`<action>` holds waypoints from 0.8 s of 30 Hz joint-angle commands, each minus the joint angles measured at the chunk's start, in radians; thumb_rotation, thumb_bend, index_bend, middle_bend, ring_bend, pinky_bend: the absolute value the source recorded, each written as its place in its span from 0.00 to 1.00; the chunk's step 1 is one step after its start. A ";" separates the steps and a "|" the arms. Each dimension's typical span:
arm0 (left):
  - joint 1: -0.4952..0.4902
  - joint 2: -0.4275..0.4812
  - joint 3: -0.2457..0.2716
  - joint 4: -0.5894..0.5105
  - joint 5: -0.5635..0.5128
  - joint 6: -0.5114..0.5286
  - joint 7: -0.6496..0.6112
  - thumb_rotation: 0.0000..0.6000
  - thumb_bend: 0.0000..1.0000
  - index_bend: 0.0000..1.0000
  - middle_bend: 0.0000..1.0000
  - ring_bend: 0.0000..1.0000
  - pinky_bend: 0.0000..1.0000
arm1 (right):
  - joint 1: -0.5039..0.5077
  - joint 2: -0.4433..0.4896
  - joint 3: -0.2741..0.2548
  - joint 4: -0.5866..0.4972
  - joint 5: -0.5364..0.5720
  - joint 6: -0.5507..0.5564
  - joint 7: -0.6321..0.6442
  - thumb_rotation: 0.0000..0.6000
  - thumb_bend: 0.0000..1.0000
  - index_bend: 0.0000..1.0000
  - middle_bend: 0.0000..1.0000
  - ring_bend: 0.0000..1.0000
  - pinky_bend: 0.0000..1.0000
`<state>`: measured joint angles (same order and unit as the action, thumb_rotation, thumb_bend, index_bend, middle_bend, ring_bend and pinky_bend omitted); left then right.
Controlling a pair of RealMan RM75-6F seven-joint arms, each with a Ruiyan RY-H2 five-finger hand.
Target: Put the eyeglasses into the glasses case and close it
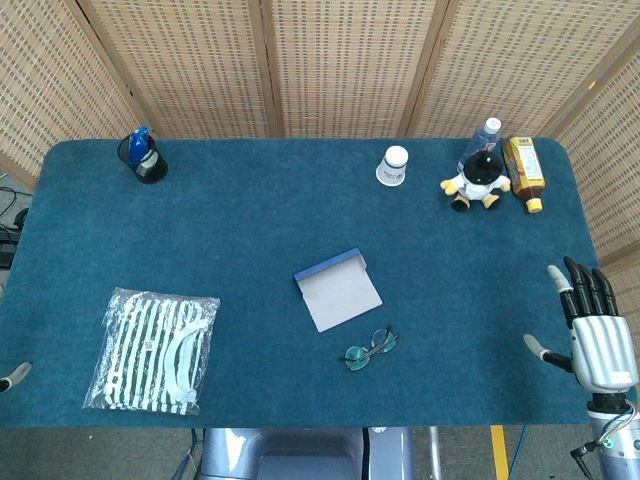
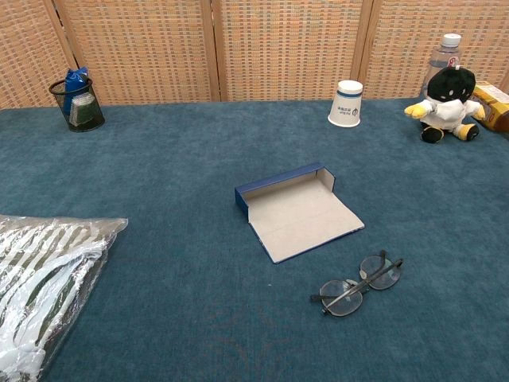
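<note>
blue felt table (image 1: 250, 240), wicker screens (image 1: 340, 60) behind; right robot hand (image 1: 598, 335) fingers apart, empty.

Eyeglasses (image 2: 360, 282) lie just before open glasses case (image 2: 296, 211).

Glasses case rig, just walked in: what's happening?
Nothing is held yet. The glasses case lies open on the blue table, with the folded eyeglasses on the cloth beside it, apart from it. The right robot hand hovers open at the table's right edge; only a tip of the left robot hand shows.
</note>
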<state>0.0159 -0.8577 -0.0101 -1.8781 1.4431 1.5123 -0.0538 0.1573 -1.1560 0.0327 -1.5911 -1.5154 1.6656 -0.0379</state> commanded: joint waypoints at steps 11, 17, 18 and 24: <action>0.017 -0.012 0.015 0.019 0.073 0.040 -0.056 1.00 0.14 0.00 0.00 0.00 0.00 | 0.023 -0.028 0.008 0.044 -0.020 -0.093 0.038 1.00 0.00 0.05 0.00 0.00 0.00; 0.000 -0.019 0.010 0.032 0.065 0.013 -0.058 1.00 0.14 0.00 0.00 0.00 0.00 | 0.138 -0.088 -0.025 0.090 -0.194 -0.203 0.060 1.00 0.18 0.32 0.00 0.00 0.00; -0.002 -0.019 0.008 0.031 0.059 0.008 -0.056 1.00 0.14 0.00 0.00 0.00 0.00 | 0.156 -0.101 -0.024 0.099 -0.221 -0.211 0.057 1.00 0.22 0.36 0.00 0.00 0.00; -0.012 -0.026 -0.004 0.026 0.026 -0.007 -0.033 1.00 0.14 0.00 0.00 0.00 0.00 | 0.284 -0.208 -0.017 0.176 -0.358 -0.297 0.012 1.00 0.41 0.43 0.00 0.00 0.00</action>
<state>0.0059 -0.8812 -0.0119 -1.8510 1.4758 1.5094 -0.0935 0.3748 -1.3074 0.0176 -1.4538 -1.8252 1.4353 -0.0116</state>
